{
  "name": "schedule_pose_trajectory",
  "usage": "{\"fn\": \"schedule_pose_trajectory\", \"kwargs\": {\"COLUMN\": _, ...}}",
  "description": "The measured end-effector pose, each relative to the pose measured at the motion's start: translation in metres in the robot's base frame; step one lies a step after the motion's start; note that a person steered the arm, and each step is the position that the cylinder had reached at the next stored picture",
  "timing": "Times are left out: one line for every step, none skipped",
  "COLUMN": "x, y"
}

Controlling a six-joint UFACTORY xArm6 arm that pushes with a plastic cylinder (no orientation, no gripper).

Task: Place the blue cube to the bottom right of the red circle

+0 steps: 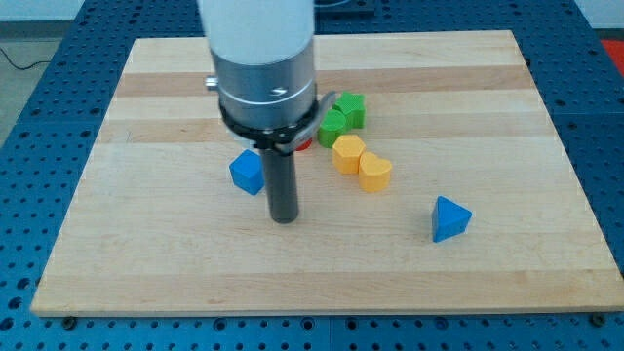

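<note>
The blue cube [248, 172] sits on the wooden board [146, 244], left of centre. The red circle [304, 145] is almost wholly hidden behind the arm; only a red sliver shows at the arm's right edge. My tip [284, 218] rests on the board just to the right of and below the blue cube, a small gap apart from it. The blue cube lies to the left of and slightly below the red sliver.
Two green blocks [340, 117] sit right of the arm, touching each other. Two yellow blocks [362, 163] lie just below them. A blue triangular block [449, 218] stands alone toward the view's lower right. The arm's wide body [261, 68] covers the board's upper middle.
</note>
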State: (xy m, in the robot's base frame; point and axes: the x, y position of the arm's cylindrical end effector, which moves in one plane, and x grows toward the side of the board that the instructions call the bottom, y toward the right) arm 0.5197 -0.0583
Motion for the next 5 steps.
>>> {"fn": "schedule_pose_trajectory", "kwargs": {"x": -0.015, "y": -0.035}}
{"fn": "schedule_pose_trajectory", "kwargs": {"x": -0.034, "y": -0.033}}
{"fn": "schedule_pose_trajectory", "kwargs": {"x": -0.037, "y": -0.019}}
{"fn": "schedule_pose_trajectory", "kwargs": {"x": -0.028, "y": -0.035}}
{"fn": "schedule_pose_trajectory", "kwargs": {"x": -0.039, "y": -0.073}}
